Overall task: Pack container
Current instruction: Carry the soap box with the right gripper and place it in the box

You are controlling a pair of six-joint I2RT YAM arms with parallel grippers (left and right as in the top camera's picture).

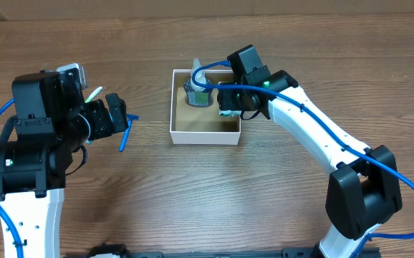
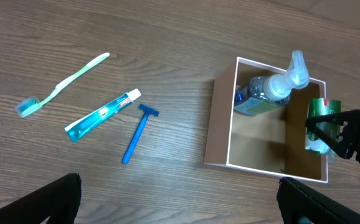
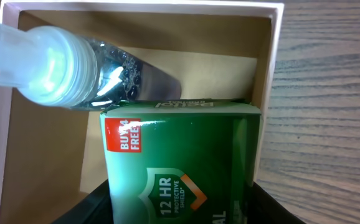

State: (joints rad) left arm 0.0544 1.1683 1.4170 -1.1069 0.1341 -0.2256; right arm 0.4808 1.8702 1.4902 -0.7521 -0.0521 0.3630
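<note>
The container (image 1: 182,132) is a small square white box with a brown inside, at mid table. A clear bottle (image 1: 196,89) with a pale nozzle stands in its far part. My right gripper (image 1: 225,100) is over the container's right side, shut on a green-and-white packet (image 3: 180,162) and holding it above the box floor beside the right wall (image 3: 267,74). The packet also shows in the left wrist view (image 2: 320,118). My left gripper (image 2: 180,202) is open and empty, left of the container (image 2: 217,124), above the table.
A toothbrush (image 2: 61,84), a toothpaste tube (image 2: 102,114) and a blue razor (image 2: 136,134) lie on the wooden table left of the container. The razor also shows in the overhead view (image 1: 126,132), just beside my left gripper (image 1: 114,115).
</note>
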